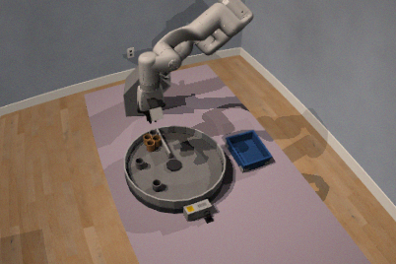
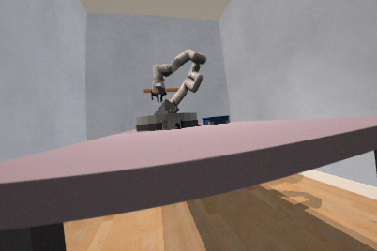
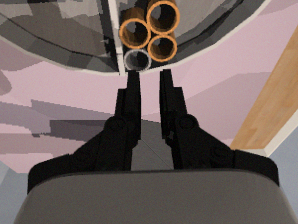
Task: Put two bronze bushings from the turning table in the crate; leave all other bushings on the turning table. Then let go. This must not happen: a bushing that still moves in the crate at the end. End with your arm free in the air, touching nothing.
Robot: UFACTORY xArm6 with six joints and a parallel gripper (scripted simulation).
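Gripper (image 3: 149,75) points down, its two black fingers narrowly parted with nothing between them, tips just short of the turning table's pale rim (image 3: 210,47). Just past the tips, inside the rim: three bronze bushings (image 3: 135,32) clustered and touching, open ends up, with one grey bushing (image 3: 137,60) pressed against them on the near side. Pink tabletop (image 3: 220,90) beneath; wood floor (image 3: 270,110) at right.

Matt grey metal-looking turning table (image 1: 133,183), glossy bronze bushings (image 3: 148,31), blue plastic-looking crate (image 1: 235,153), smooth wooden floor (image 1: 44,188).
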